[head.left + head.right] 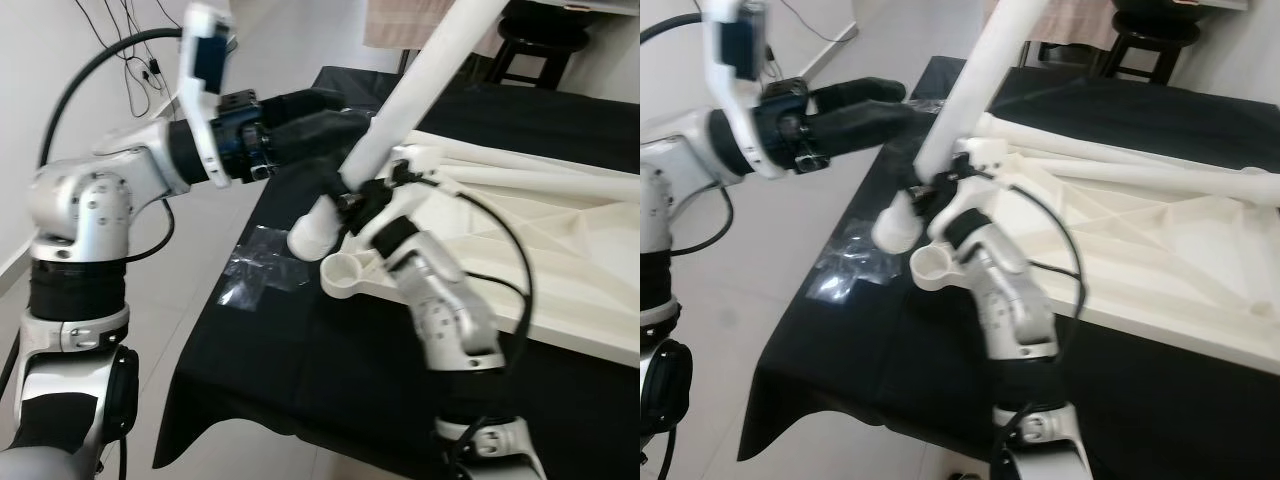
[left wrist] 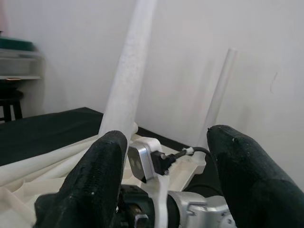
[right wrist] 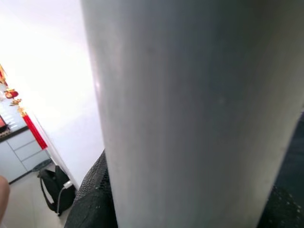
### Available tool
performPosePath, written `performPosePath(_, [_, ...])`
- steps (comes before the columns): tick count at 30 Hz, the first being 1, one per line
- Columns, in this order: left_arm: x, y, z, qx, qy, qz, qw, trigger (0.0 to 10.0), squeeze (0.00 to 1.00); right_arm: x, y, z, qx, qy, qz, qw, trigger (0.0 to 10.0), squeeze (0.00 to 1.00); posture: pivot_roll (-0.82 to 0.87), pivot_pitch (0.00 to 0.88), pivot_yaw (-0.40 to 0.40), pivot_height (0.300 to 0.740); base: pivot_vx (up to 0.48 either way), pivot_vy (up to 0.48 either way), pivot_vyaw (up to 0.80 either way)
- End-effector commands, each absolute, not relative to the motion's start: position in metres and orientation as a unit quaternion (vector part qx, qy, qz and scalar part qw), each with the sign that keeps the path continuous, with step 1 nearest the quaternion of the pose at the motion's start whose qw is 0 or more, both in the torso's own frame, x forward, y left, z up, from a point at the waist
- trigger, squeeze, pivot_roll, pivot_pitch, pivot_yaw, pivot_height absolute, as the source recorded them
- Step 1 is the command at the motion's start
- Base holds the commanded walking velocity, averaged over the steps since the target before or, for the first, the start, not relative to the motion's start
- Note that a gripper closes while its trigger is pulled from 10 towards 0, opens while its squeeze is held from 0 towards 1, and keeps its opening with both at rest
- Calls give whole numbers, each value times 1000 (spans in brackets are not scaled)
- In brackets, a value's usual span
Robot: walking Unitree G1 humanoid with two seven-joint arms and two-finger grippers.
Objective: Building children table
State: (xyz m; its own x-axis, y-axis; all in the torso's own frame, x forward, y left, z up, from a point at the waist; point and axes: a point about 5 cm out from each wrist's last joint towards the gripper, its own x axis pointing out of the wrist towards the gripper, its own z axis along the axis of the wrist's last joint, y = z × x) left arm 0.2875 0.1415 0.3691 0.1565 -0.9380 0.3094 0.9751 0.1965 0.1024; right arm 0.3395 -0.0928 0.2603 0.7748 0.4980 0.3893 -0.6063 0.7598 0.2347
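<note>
The white table leg (image 1: 400, 105) slants steeply over the near end of the overturned white tabletop (image 1: 560, 260), and we take that leg as our landmark. Its rounded lower end hangs just above the black-covered counter (image 1: 300, 370), close beside the round white socket (image 1: 345, 272) at the tabletop's corner; end and socket look apart, the end sitting a little to the left of the ring. Its upper end runs up out of the top of the head views.

Our right gripper (image 1: 352, 200) is at the leg's lower part, its fingers clenched on the leg, with the silver right forearm dropping away below it toward us. In the right wrist view the leg's pale surface (image 3: 199, 114) stands very close to the lens, with a black finger (image 3: 92, 194) against it.

Our left gripper (image 1: 875, 115) reaches in from the left of the leg at about mid height. Its black fingers (image 2: 97, 180) are released and spread apart, the tips near the leg; we cannot tell whether they touch it.

Beyond the leg, more white legs (image 1: 545, 180) lie flat along the tabletop's underside. To the left of the leg's lower end a clear plastic bag (image 1: 255, 270) lies crumpled on the black cloth. Far behind the leg's upper part a dark stool (image 1: 530, 45) stands on the floor.
</note>
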Motion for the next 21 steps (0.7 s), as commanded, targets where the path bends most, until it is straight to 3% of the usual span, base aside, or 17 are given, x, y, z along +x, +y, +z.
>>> performPosePath(1, [281,148,370,-61,-155,-629,759,10000,0,341,-94,266,183,-169,306,919,0,0,19,147,-53,740,0,0,0])
performPosePath(3, [278,172,340,-59,-121,-560,818,10000,0,346,-96,272,178,-178,330,910,0,0,30,149,-46,740,0,0,0])
performPosePath(4, [278,172,340,-59,-121,-560,818,10000,0,346,-96,272,178,-178,330,910,0,0,30,149,-46,740,0,0,0])
performPosePath(5, [276,178,310,-55,-77,-517,851,10000,0,344,-91,269,162,-176,374,896,1843,0,35,152,-44,740,0,0,0])
performPosePath(7, [276,178,310,-55,-77,-517,851,10000,0,344,-91,269,162,-176,374,896,1843,0,35,152,-44,740,0,0,0])
performPosePath(8, [269,179,274,-55,-25,-484,873,10000,0,342,-85,262,140,-166,429,877,10000,0,44,159,-44,740,0,0,0])
performPosePath(11, [255,176,241,-44,24,-467,883,10000,0,340,-83,253,124,-151,477,857,10000,0,57,176,-50,740,0,0,0])
performPosePath(13, [222,166,194,-21,102,-455,885,10000,0,344,-87,236,105,-120,533,831,10000,0,71,195,-54,740,0,0,0])
performPosePath(15, [222,166,194,-21,102,-455,885,10000,0,344,-87,236,105,-120,533,831,10000,0,71,195,-54,740,0,0,0])
performPosePath(17, [189,152,175,-38,134,-447,884,10000,0,353,-93,225,75,-98,535,836,10000,0,98,250,-58,740,0,0,0])
performPosePath(21, [163,138,169,-28,148,-447,882,10000,0,367,-100,225,48,-91,511,854,10000,0,109,291,-53,740,0,0,0])
